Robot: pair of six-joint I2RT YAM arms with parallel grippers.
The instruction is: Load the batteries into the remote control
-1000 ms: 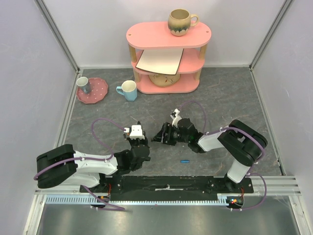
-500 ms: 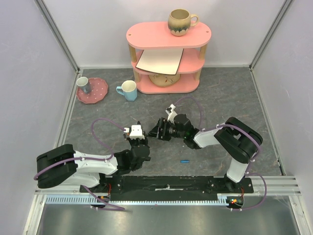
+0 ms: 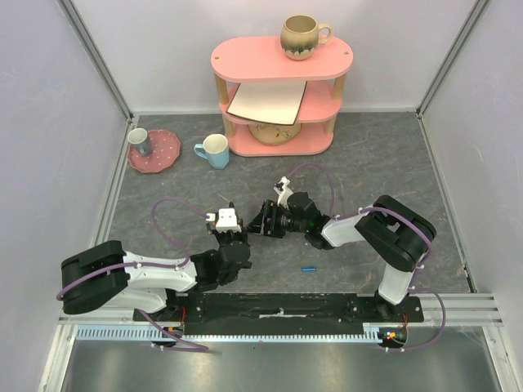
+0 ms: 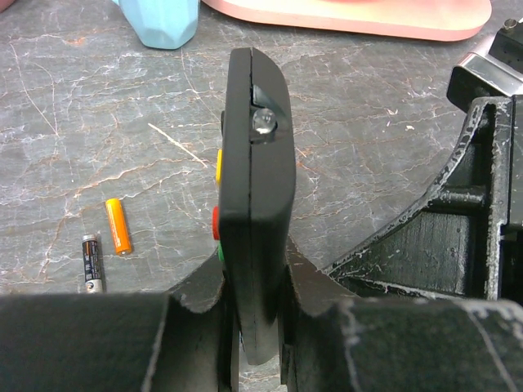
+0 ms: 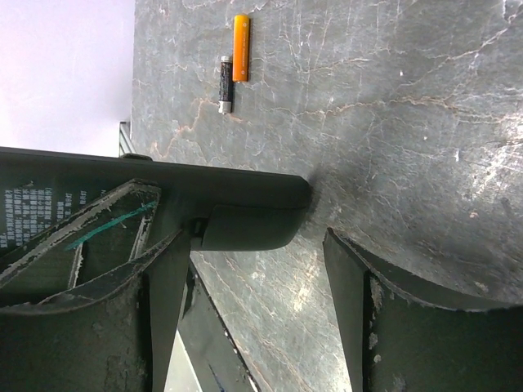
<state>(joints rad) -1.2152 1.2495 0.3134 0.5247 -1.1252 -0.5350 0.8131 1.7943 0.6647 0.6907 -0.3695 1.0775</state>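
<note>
The grey marbled table (image 3: 392, 171) takes most of the top view. At its far side stands a pink shelf (image 3: 245, 59) of three levels, with a brown mug (image 3: 301, 37) on the top, a white board (image 3: 267, 102) on the middle level and a pale bowl (image 3: 274, 133) at the bottom. The left arm (image 3: 139, 278) lies low and reaches toward the middle of the table, and the right arm (image 3: 392, 237) reaches leftward, so that the two grippers are near each other. The left gripper (image 4: 255, 286) is closed tightly on the remote control (image 4: 253, 163) and holds it on its long edge, the free end pointing toward the shelf. Coloured buttons show on its left face, and a recess with a small metal piece shows at the far end. The right gripper (image 5: 260, 265) is wide open and holds nothing. The end of the remote lies between its fingers (image 5: 409, 327), close against one of them, and I cannot tell if they touch. Left of the shelf are a light blue mug (image 3: 216, 151) and a pink plate (image 3: 166, 153) carrying a small grey cup (image 3: 140, 142). On the table left of the remote lies an orange battery (image 4: 118, 226), and just beside it a black battery (image 4: 91, 263). A tiny blue cylinder (image 3: 309, 268) lies alone near the front edge.
</note>
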